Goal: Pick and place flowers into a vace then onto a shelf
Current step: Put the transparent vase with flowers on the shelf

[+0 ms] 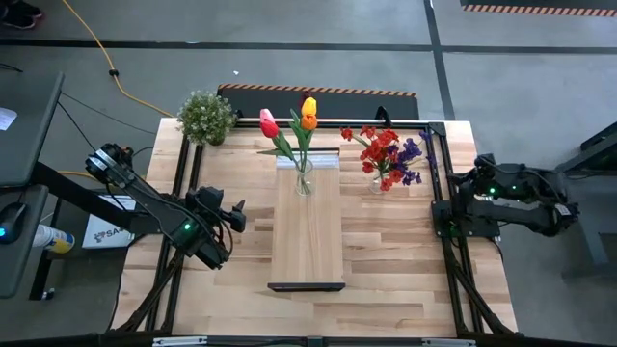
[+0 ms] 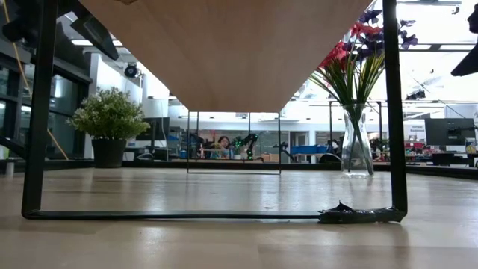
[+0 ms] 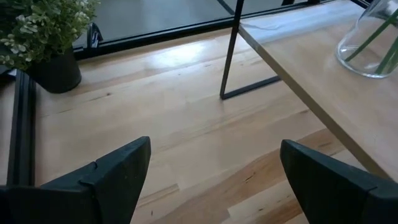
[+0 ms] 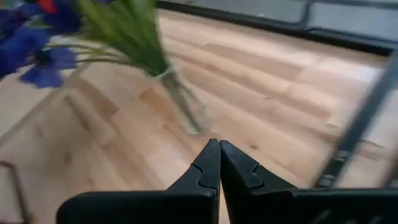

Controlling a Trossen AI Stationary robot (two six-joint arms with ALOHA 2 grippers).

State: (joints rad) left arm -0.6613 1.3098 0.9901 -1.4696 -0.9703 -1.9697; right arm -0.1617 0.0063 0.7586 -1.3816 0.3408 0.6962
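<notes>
The shelf, a long light-wood plank, stands on black brackets in the middle of the table. At its far end a glass vase holds pink, yellow and orange tulips. A second glass vase with red and purple sprays stands on the table right of the shelf. My left gripper hovers open, left of the shelf, with nothing between its fingers. At the table's right edge my right gripper is shut and empty, pointing toward the spray vase.
A bushy potted plant sits at the table's far left corner. Black frame rails run along the table's sides. Bare tabletop lies on both sides of the shelf toward the near edge. People and equipment show in the room beyond.
</notes>
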